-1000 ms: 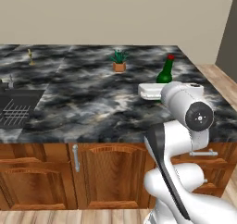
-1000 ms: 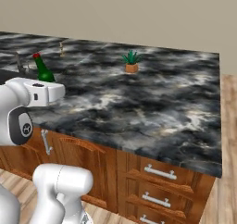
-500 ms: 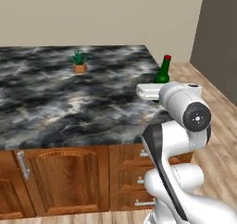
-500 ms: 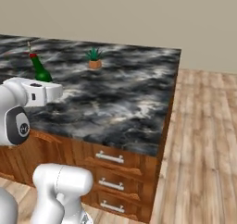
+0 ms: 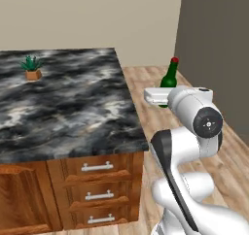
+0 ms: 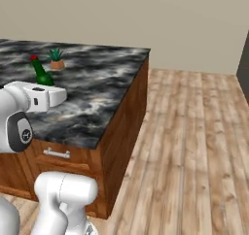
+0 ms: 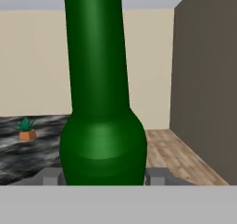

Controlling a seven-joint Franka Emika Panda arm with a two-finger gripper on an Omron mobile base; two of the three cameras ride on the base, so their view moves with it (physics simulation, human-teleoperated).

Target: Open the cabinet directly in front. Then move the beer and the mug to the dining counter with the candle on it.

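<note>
In your left base view, the dark-green glass beer bottle with the red cap [image 5: 170,78] stands upright above the arm's white hand, out past the right end of the dark grey-black marble counter with white veins [image 5: 73,112], over the wooden plank floor [image 5: 146,76]. A small potted green plant [image 5: 32,67] sits far left on that counter, and three low wooden drawers with short grey handles [image 5: 99,195] face you below its edge.

In your right base view, the bottle [image 6: 41,73] rises behind the white hand, with the plant [image 6: 57,59] just beyond it on the counter [image 6: 97,98].

In your hand view, the jaws [image 7: 104,177] are clamped on the bottle's [image 7: 99,102] lower body, one finger showing at each side.
</note>
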